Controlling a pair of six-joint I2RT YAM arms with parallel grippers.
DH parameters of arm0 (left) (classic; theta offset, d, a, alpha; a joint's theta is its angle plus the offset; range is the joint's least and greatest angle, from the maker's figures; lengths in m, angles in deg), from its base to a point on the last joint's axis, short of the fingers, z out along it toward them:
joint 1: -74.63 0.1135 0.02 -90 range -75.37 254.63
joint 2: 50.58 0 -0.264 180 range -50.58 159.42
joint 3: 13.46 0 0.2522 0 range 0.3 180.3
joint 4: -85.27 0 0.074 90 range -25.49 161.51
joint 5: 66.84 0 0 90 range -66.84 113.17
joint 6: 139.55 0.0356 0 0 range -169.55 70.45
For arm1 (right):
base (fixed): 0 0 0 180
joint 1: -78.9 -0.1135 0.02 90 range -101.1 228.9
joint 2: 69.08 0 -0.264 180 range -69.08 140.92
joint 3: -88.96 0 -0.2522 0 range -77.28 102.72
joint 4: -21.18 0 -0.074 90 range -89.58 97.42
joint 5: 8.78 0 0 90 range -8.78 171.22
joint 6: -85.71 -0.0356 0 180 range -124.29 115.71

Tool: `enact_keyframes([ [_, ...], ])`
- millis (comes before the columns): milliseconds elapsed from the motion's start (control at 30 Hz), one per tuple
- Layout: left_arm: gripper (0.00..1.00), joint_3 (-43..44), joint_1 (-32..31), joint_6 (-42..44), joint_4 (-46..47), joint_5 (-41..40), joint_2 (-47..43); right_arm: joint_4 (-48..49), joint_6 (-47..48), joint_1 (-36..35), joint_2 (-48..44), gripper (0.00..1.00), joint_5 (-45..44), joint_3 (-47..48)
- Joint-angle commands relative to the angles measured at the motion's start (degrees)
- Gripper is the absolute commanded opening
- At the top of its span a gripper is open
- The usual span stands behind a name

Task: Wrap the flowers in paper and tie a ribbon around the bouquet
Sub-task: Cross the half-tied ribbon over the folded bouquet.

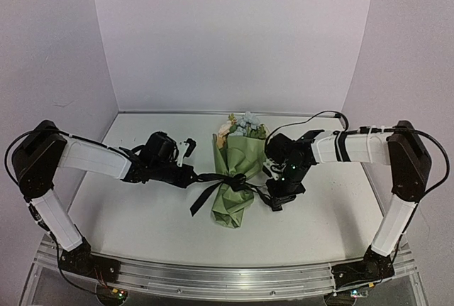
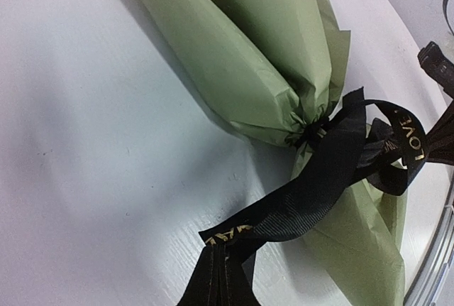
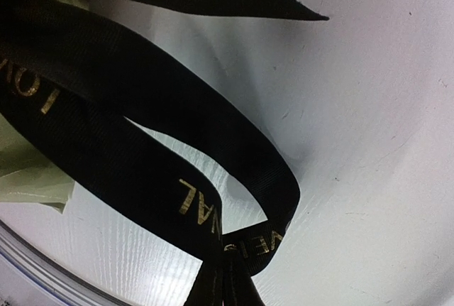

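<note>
The bouquet point(image 1: 236, 178) lies in the middle of the table, a sage green paper point(image 2: 248, 57) cone with cream and pale blue flowers point(image 1: 241, 124) showing at its far, wide end. A black ribbon point(image 2: 323, 185) with gold lettering is knotted round the pinched waist of the cone, and one tail point(image 1: 202, 201) trails toward the near left. My left gripper point(image 1: 191, 176) sits just left of the knot, shut on a ribbon loop point(image 2: 227, 238). To the right of the cone my right gripper point(image 1: 274, 199) is shut on a ribbon loop point(image 3: 234, 214).
A metal rail point(image 1: 213, 279) runs along the near table edge between the arm bases. Pale walls close in the back and both sides. A black cable point(image 1: 323, 116) arcs over the right arm.
</note>
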Motion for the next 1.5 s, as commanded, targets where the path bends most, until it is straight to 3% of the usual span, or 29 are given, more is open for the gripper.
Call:
enact_keyframes([
  [0, 0.00, -0.95, 1.46, -2.14, 1.51, -2.25, -3.08, -0.90, 0.18, 0.07, -0.49, 0.00, -2.62, -1.89],
  [433, 0.00, -1.61, 3.12, -3.56, -0.84, -3.85, -3.16, -2.21, 3.73, 0.23, -2.20, 0.00, -5.69, -5.45],
  [933, 0.00, -0.24, 3.47, -3.19, -2.19, -4.26, -2.37, -9.78, 14.49, 3.69, 1.61, 0.00, -9.52, 7.89],
  [1233, 0.00, 1.74, 3.46, -2.38, -2.32, -1.98, -1.31, -7.92, 12.61, 0.02, -2.58, 0.00, 2.70, 1.74],
  [1267, 0.00, 2.04, 3.51, -2.24, -2.40, -1.48, -1.04, -7.60, 12.54, -0.94, -3.13, 0.02, 3.78, 0.82],
  [1367, 0.00, 2.68, 3.48, -1.85, -2.47, -0.29, -0.68, -6.29, 11.97, -2.89, -4.92, 0.27, 6.19, -1.39],
  [1467, 0.00, 3.32, 3.46, -1.41, -2.77, 0.20, -0.37, -4.20, 11.92, -3.16, -7.96, 0.41, 5.92, -2.55],
])
